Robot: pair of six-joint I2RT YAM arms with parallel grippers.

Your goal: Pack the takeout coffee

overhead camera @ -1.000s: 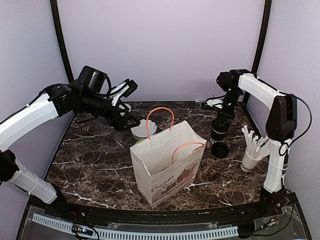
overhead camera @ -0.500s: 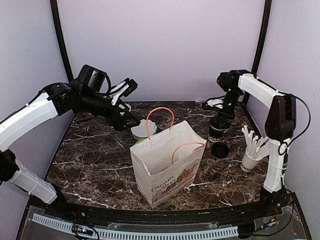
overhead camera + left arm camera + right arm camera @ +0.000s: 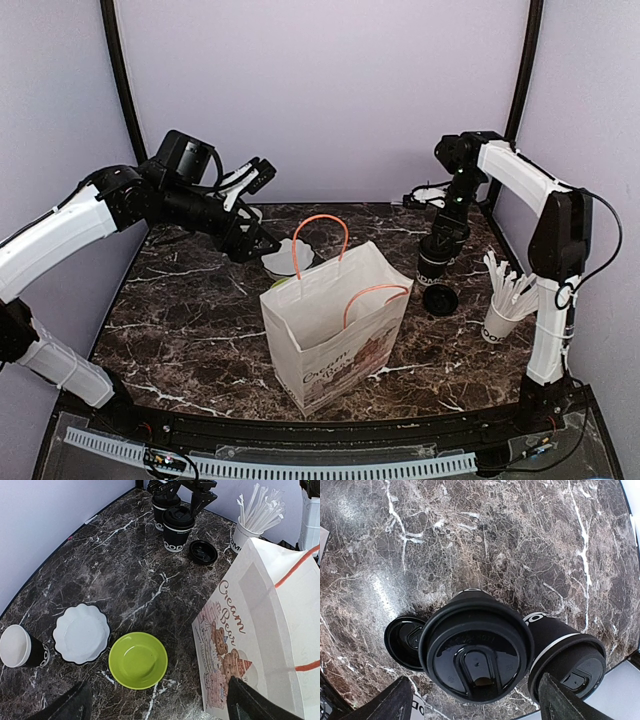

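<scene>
Over at ten o'clock on the table, my left gripper [image 3: 157, 700] hangs above the marble with its fingers spread wide and nothing between them. Below it, going left to right in the left wrist view, I count one lidless black cup [image 3: 20, 647] with a white rim, one white scalloped plate [image 3: 81, 632] and one green bowl [image 3: 137, 659], each sitting apart from the others. One paper bag [image 3: 335, 325] with orange handles stands open-mouthed near the middle of the table.

At two o'clock from the bag, the takeout coffee [image 3: 476, 652] stands upright on the table with its black lid on. My right gripper [image 3: 472, 677] is straight above it, fingers [image 3: 395, 700] set wide to either side of the lid and gripping nothing. A second black cup [image 3: 567, 655] with a white rim stands just beside the coffee, at its two o'clock in the overhead view. One loose black lid [image 3: 402, 642] lies flat at the coffee's six o'clock. At three o'clock from the bag, one white cup of white sticks [image 3: 500, 318] stands by the right arm.
</scene>
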